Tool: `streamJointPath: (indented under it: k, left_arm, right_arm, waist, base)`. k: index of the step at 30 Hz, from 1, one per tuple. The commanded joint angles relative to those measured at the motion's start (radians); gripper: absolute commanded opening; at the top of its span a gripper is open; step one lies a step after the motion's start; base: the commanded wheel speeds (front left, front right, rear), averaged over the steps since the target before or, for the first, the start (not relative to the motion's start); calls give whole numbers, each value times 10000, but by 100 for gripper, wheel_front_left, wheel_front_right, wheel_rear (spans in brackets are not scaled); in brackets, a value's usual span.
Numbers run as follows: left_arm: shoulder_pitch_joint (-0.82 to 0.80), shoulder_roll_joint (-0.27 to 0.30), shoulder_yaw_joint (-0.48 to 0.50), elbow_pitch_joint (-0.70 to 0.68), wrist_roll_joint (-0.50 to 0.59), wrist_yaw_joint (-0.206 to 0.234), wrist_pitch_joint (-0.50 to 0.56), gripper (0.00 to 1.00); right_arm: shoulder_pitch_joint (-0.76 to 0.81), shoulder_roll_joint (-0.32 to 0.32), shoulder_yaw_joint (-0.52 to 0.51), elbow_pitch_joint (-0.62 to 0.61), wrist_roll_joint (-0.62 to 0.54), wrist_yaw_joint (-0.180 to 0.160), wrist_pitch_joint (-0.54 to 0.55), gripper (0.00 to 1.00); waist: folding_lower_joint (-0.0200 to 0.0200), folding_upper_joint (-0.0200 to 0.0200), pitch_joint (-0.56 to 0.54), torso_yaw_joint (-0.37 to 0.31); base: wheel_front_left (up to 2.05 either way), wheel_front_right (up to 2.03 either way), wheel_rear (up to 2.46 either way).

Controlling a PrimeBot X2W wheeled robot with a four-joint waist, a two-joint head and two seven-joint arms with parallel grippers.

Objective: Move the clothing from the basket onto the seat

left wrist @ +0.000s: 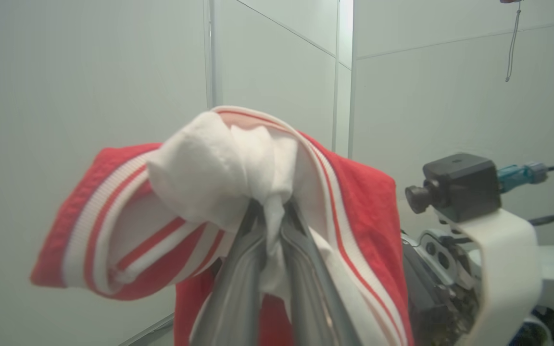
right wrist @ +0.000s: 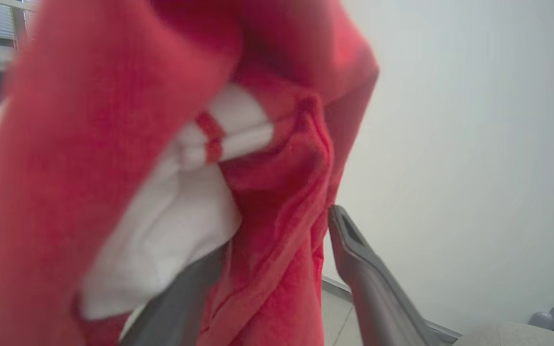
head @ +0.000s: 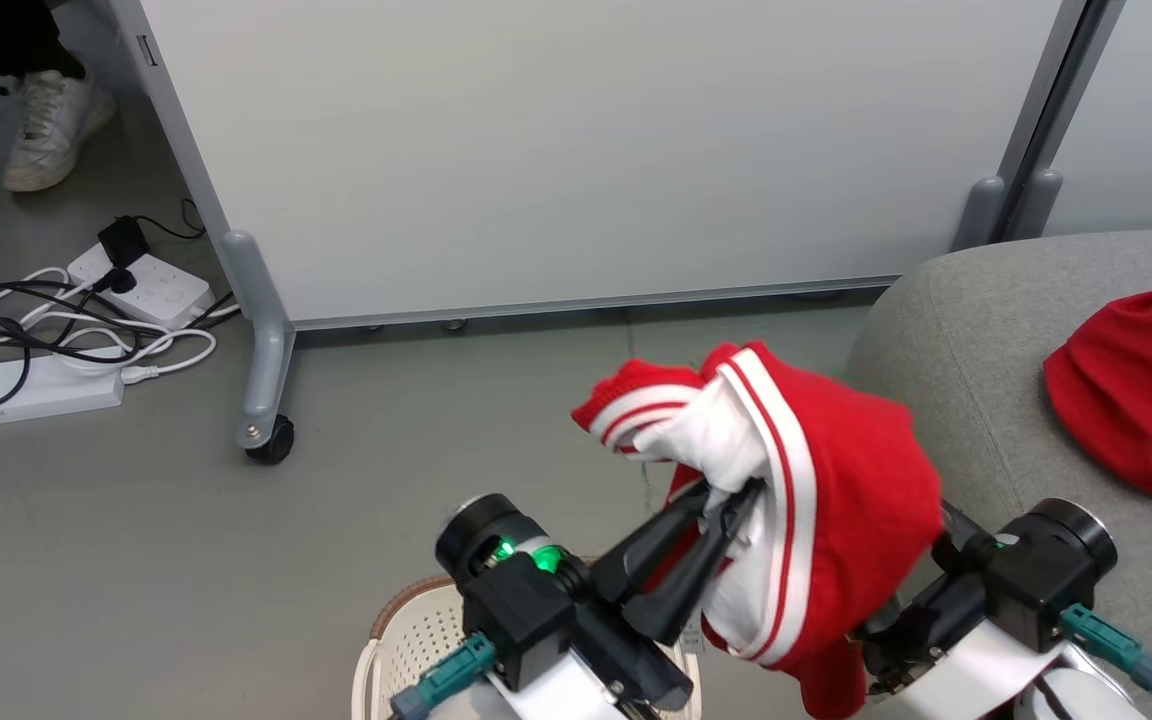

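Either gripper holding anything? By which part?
Left gripper shut on the striped red-and-white garment, pinching a bunched white panel. Right gripper open; the fabric just hangs between its fingers.

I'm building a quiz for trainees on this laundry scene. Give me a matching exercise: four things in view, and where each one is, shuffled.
Things:
1. striped garment
2. plain red garment
3. basket
4. white shoe

Places:
A. on the floor, far left, beyond the power strips
B. lying on the seat
C. pinched in the shut left pincer
D. low at the head view's bottom edge

Pairs: 1-C, 2-B, 3-D, 4-A
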Motion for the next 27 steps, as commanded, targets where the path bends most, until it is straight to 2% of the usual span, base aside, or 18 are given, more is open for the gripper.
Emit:
streamJointPath:
  k: [1,6,11,12,13,14,27]
  left_arm:
    - [-99,26,-160,62,-52,-13,-42,0]
    - [-239,27,-667,76,-181,-14,-42,0]
    - [-275,27,-957,223,-274,-14,-42,0]
    - [-284,29,-985,255,-294,-14,-42,0]
    - [-289,27,-1012,286,-307,-14,-42,0]
    - [-286,27,-1026,312,-314,-15,-42,0]
    - [-184,27,-871,487,-390,-15,-42,0]
  right_arm:
    - [-190,-63,121,35,-63,2,-11,100]
    - [-557,-149,516,286,-249,2,-9,100]
    - [-802,36,670,543,-184,2,-11,100]
    - [-760,96,660,651,-31,2,-11,78]
    - [-667,246,497,748,291,0,-9,9]
    - [-640,334,312,809,459,2,-11,0]
    - [-426,656,-260,822,598,2,-11,0]
  waist:
    - [0,0,8,7]
    - [0,0,20,12]
    - [0,0,1,56]
    - [0,0,-6,69]
    - [0,0,-14,79]
    - [0,0,-21,92]
    - [0,0,-16,148]
  base:
    - [0,0,0]
    - [0,0,0]
    - [0,0,0]
    - [0,0,0]
    - [0,0,0]
    - [0,0,0]
    - [0,0,0]
